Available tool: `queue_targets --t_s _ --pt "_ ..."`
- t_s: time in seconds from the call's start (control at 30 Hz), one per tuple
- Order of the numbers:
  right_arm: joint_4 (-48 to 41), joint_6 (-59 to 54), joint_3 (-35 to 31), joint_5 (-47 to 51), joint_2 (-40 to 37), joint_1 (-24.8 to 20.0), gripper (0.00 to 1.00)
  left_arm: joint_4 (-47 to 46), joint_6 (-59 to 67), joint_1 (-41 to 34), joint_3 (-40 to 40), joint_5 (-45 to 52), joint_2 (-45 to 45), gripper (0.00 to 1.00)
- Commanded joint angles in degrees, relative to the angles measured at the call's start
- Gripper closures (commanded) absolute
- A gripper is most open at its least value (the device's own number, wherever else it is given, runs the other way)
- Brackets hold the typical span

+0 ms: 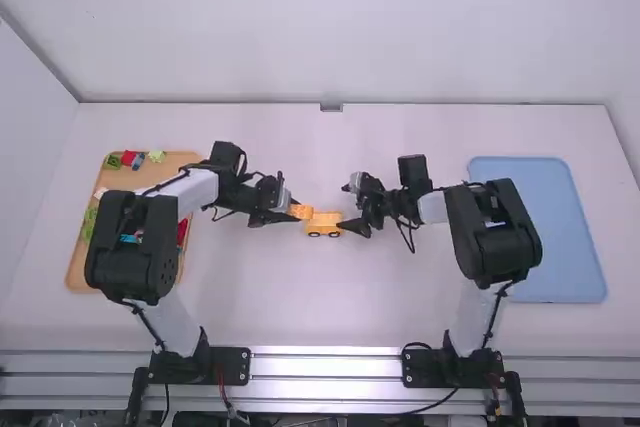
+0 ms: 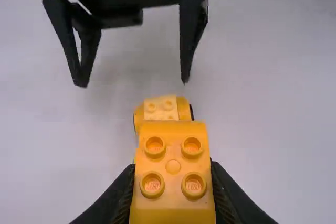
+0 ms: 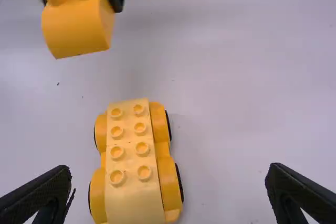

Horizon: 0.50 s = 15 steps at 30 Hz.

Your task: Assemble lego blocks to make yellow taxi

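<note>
In the high view my left gripper [image 1: 291, 212] is shut on an orange-yellow block [image 1: 301, 212], held just left of the wheeled yellow car base [image 1: 323, 224]. My right gripper [image 1: 355, 209] is at the base's right end. The left wrist view has the block [image 2: 172, 169] between the fingers of my left gripper [image 2: 172, 195], with part of the car base [image 2: 161, 109] beyond it. From the right wrist, the base [image 3: 130, 150] stands on its wheels, studs up, between the wide-open fingers of my right gripper [image 3: 168, 187]; the held block [image 3: 79, 19] hangs above the table, apart from it.
A wooden tray [image 1: 197, 159] with several coloured blocks lies at the left, partly under the left arm. A blue tray [image 1: 570, 247] lies at the right, beside the right arm. White table surface [image 1: 300, 297] lies in front of the car base.
</note>
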Motion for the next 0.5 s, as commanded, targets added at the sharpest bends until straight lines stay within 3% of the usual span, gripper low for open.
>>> queue_targets --t_s 0.0,0.17,0.47 --pt "0.61 -2.6 -0.24 -3.8 2.67 0.09 0.02 1.77 -7.08 -0.79 0.22 0.83 -0.85 0.83" --pt "-0.09 -5.68 -0.26 -5.42 4.04 1.25 0.01 5.97 -10.38 -0.87 -1.22 0.96 -0.85 0.84" --pt "4.24 -5.14 -0.26 -2.6 6.12 4.15 0.01 27.87 -23.3 -1.22 -10.86 3.63 -0.83 0.78"
